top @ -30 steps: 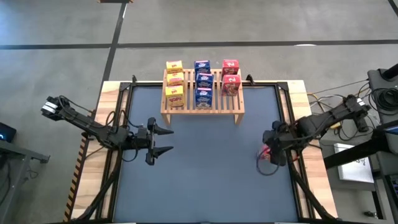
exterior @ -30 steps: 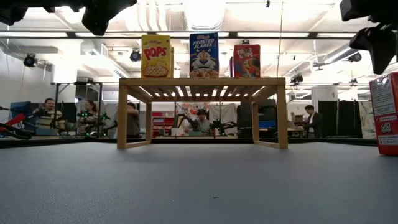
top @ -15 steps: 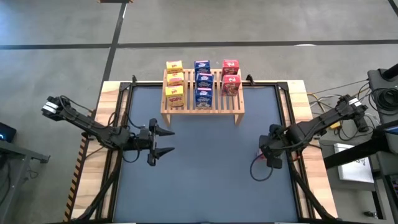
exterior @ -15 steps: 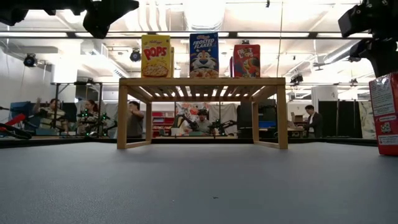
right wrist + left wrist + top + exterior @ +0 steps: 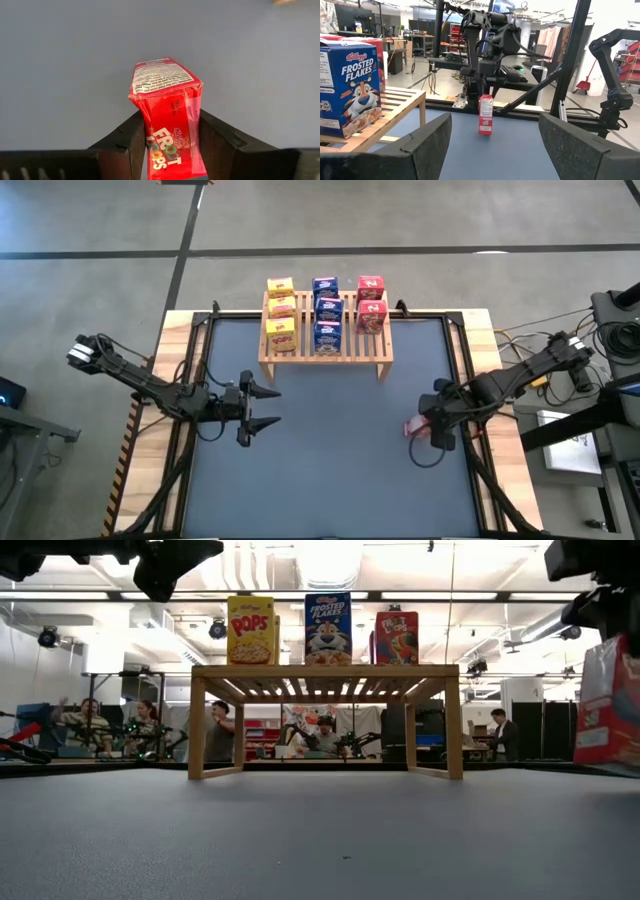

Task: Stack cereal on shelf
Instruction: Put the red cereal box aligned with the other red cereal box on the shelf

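Near the tabletop's right edge, the right hand (image 5: 167, 142) clamps a red cereal box (image 5: 167, 107) – tilted, its long axis running out past the fingers – with the wooden shelf (image 5: 330, 352) at the far edge, while the left hand (image 5: 262, 407) waits wide open and empty.
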Controlling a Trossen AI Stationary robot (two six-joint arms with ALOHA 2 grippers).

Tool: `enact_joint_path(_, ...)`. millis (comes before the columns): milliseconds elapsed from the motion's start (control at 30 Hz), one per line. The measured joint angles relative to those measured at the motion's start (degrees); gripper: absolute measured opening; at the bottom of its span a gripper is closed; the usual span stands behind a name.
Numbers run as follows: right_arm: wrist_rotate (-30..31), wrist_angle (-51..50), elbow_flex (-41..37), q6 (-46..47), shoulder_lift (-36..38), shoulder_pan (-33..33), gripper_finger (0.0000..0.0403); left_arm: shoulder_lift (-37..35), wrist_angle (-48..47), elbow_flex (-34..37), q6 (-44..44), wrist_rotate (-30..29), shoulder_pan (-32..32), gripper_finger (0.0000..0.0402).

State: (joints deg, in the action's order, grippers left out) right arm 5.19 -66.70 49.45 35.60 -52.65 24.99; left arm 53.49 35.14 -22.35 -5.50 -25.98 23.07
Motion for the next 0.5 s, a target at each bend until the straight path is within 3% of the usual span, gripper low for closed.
enact_joint_path(233, 2.6, 5.2, 0.3, -3.1, 1.4, 0.0, 0.0148, 0.0, 0.1, 0.0, 0.0, 0.0, 0.0, 0.0283)
enact_joint_path(500, 10.4, 6.1, 8.0, -8.5, 1.1, 0.0, 0.015, 0.0, 0.1, 0.0, 0.0, 0.0, 0.0, 0.0283)
